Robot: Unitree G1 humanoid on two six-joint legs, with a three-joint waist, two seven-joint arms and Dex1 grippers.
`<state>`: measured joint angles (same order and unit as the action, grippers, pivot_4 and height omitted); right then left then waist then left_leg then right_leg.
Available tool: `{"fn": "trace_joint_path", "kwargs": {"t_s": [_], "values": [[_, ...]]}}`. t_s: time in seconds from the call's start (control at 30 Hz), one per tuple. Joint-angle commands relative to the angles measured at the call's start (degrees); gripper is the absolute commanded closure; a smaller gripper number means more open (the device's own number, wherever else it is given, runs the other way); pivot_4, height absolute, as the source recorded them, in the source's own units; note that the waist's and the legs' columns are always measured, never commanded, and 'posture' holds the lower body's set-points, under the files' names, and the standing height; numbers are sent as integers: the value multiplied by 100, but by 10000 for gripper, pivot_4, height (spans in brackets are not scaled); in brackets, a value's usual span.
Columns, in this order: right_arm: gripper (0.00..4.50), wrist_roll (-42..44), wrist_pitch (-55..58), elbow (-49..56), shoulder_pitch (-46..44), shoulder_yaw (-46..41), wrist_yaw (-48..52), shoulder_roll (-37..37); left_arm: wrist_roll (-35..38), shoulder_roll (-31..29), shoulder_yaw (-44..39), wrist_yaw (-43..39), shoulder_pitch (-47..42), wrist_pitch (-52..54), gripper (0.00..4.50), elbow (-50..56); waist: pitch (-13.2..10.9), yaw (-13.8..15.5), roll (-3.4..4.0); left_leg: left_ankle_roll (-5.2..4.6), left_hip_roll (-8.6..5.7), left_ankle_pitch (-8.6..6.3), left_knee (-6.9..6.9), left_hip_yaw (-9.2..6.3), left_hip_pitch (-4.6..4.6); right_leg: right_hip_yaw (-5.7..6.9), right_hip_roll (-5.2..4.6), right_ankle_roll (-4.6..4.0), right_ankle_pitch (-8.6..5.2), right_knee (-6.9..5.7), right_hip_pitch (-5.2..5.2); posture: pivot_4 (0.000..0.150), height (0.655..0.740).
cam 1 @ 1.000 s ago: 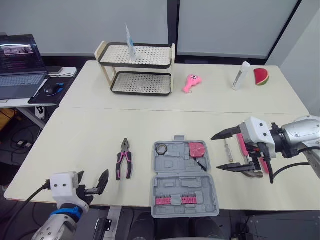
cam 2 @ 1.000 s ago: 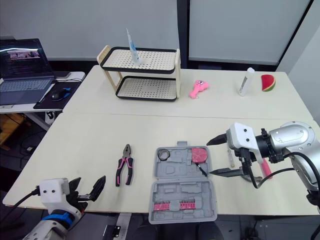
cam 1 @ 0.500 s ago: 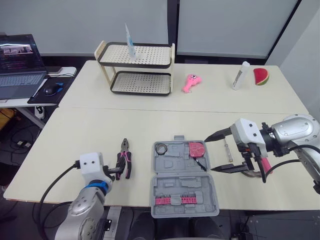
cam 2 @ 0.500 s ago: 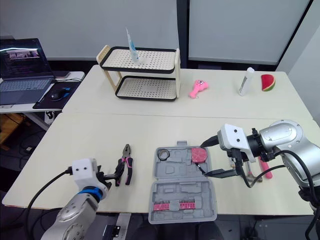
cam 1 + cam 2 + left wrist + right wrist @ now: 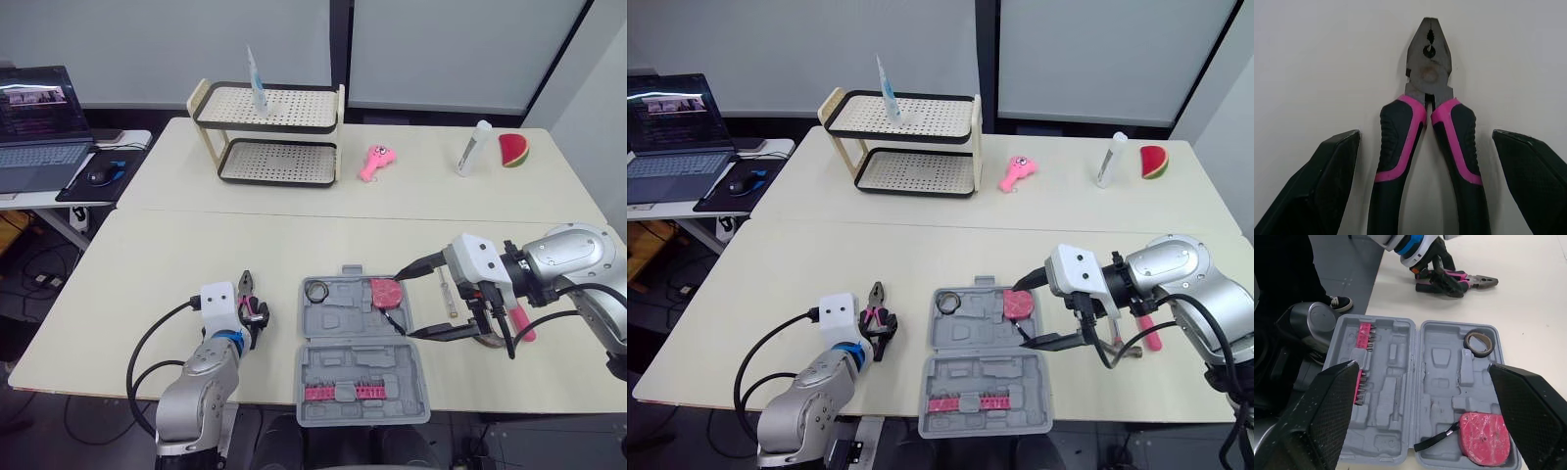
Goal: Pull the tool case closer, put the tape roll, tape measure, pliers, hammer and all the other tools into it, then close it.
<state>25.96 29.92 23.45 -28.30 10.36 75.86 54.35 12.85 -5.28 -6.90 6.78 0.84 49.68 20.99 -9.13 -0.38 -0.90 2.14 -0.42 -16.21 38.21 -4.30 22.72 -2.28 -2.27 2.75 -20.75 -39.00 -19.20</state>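
The grey tool case [image 5: 338, 364] lies open at the table's front centre. A tape roll [image 5: 314, 291] and a pink tape measure [image 5: 386, 292] rest in its far half. Left of the case lie the pink-handled pliers [image 5: 1427, 122]. My left gripper [image 5: 1425, 139] is open, one finger on each side of their handles. My right gripper [image 5: 406, 305] is open at the case's right edge, next to the tape measure, with nothing between its fingers. Behind that gripper lies the pink-handled hammer [image 5: 520, 324], its head partly hidden. A small screwdriver [image 5: 446, 292] lies beside it.
A two-tier shelf rack [image 5: 269, 132] stands at the back, with a pink toy [image 5: 372, 162], a white bottle [image 5: 472, 147] and a watermelon slice [image 5: 511, 149] to its right. A laptop [image 5: 34, 127] sits on a side table at far left. A row of pink bits [image 5: 341, 394] lies in the case's near half.
My left arm has come up from the table's front edge to the pliers and now straddles their handles. My right gripper has shifted left to the case's edge.
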Motion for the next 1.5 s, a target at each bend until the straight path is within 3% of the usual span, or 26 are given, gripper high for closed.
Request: {"fn": "trace_joint_path", "kwargs": {"t_s": [0.03,0.13,0.37,1.1,1.27,1.4,1.5], "values": [[229,56,81,30,-198,-72,-119,-137,-32,15,-110,-8,-60,191,0,-98,1,4,1,0,0,0,0,1,-1,0,0,0,0,-1,0,1500,7290],[38,64,174,19,-231,-113,-249,-250,-71,-97,-114,-113,-97,186,1841,-264,1,25,2,1,0,0,0,0,-1,1,0,0,0,-1,1,1500,7290],[0,56,223,51,-197,-179,-340,-261,-75,-258,-177,-322,-44,203,18866,-479,6,27,10,1,0,1,0,-2,-5,1,-2,0,0,-2,3,1500,7290],[0,-410,-239,-339,-218,-344,-1064,-512,-209,-744,-401,-614,370,-28,18880,171,6,1,9,1,8,0,-7,3,-7,-3,-6,0,0,-1,-4,1500,7290],[0,-340,-188,-173,-55,-510,-1170,-485,-53,-1373,-425,-1202,430,-190,18881,634,2,11,4,1,9,1,-7,-5,6,0,-6,-1,0,-1,-13,1500,7290],[0,-247,-53,61,180,-750,-1277,-424,-62,-2606,-214,-2457,509,-825,18882,856,-6,32,-4,2,7,1,-6,-11,9,6,-10,-1,0,-1,-13,1500,7290],[0,-203,52,225,328,-888,-1374,-390,23,-3187,-210,-3135,421,-1290,18882,780,-8,31,0,3,0,1,-7,-8,8,6,-22,-2,1,2,-12,1500,7290]]}}
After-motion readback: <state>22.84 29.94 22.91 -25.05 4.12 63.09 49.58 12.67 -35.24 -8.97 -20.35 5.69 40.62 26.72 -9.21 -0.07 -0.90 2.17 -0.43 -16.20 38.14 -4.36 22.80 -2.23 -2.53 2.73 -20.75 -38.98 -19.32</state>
